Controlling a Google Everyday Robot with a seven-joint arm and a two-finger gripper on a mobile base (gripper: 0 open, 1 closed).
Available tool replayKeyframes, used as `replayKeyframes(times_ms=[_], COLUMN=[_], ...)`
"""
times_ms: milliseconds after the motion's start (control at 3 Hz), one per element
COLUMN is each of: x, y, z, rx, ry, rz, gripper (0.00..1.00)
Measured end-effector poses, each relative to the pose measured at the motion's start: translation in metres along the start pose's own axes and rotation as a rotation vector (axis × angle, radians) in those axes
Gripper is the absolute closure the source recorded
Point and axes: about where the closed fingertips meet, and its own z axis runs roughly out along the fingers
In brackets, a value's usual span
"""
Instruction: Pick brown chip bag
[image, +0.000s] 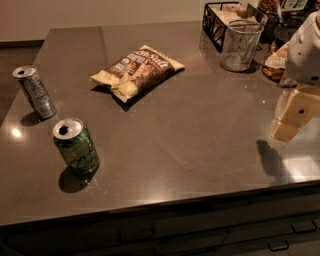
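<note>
Claw, state unclear, hovers at counter edge, far from brown chip bag.

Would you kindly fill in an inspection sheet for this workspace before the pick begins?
Surface: dark glossy counter with light reflections.
Job's things: brown chip bag lying flat towards the back, untouched.
Clutter: green can and silver can standing at the left; mesh cup and black wire basket at the back right.
Grippers: gripper above the counter's right side, well away from the bag.
Cables: nothing seen.
Surroundings: drawers beneath the counter's front edge.
</note>
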Motion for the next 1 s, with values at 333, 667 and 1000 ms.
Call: replayKeyframes(times_ms=[333, 667, 1000], x=[0.0, -0.008, -0.032], y=[0.0, -0.011, -0.035], z=[0.0, 0.004, 0.019], rx=[0.0, -0.039, -0.088], ry=[0.0, -0.038, -0.082], rz=[0.0, 0.032, 0.085], gripper=[0.0, 0.0, 0.0])
